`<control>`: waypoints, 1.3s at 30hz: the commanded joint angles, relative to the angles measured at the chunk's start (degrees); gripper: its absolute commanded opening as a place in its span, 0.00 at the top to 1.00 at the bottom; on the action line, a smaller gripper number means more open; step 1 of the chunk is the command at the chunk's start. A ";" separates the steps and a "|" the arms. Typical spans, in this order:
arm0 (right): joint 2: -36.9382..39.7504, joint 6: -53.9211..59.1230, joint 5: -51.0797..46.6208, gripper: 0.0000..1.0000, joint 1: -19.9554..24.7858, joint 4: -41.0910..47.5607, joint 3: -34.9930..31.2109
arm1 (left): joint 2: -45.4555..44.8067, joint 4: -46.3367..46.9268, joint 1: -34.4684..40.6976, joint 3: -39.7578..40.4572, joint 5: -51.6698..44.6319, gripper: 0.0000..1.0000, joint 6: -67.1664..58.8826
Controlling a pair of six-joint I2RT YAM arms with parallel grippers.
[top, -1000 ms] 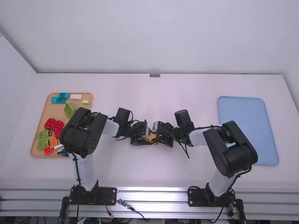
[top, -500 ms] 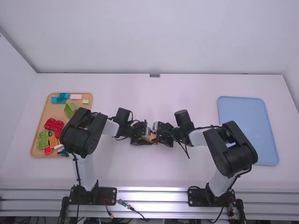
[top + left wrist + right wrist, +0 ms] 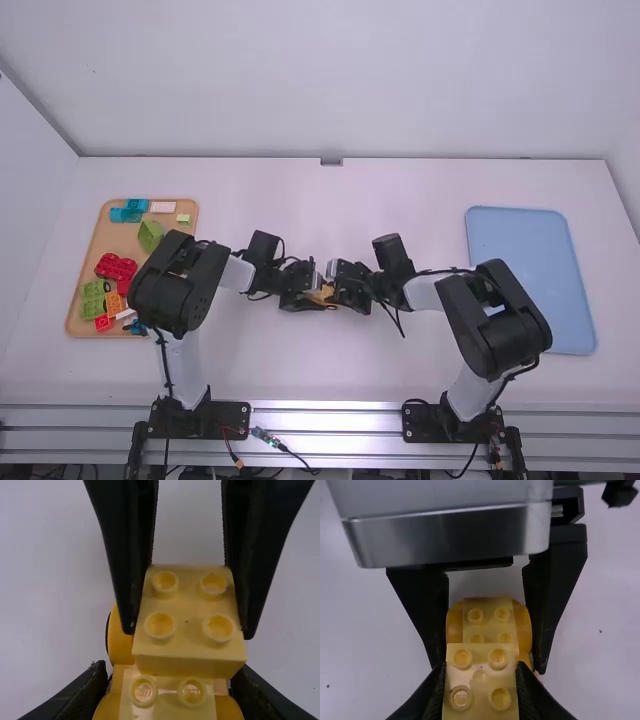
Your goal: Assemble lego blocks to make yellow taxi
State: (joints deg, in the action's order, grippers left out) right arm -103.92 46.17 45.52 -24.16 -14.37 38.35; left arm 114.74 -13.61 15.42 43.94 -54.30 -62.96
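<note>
In the high view my left gripper [image 3: 300, 296] and my right gripper [image 3: 349, 289] meet mid-table, with yellow blocks [image 3: 323, 293] between them. My left gripper [image 3: 170, 687], in its wrist view, is shut on the sides of a yellow car body [image 3: 168, 695] with rounded orange-yellow sides. The right wrist view has my right gripper [image 3: 480, 682] shut on a pale yellow 2x2 brick [image 3: 480, 676], studs facing the camera. That brick overlaps one end of the body's studded top; whether it is pressed fully on, I cannot tell.
A wooden tray [image 3: 87, 262] at the left holds red, green, orange and blue blocks, partly under the left arm. A light blue tray [image 3: 520, 240] lies at the right, the right arm's elbow reaching over its near-left side.
</note>
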 commanded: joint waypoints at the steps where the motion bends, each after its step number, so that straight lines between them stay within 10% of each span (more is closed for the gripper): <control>1: -0.66 2.64 -2.95 1.00 -0.22 5.14 1.99 | 0.61 1.33 0.02 -0.46 2.38 0.64 0.57; 39: -0.68 6.34 -1.84 1.00 -0.26 6.86 2.43 | 0.61 0.90 0.02 -0.39 2.32 0.65 0.59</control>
State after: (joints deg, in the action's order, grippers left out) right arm -103.98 52.64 43.97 -24.27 -7.60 41.17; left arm 114.74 -13.61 15.44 43.94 -54.33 -62.94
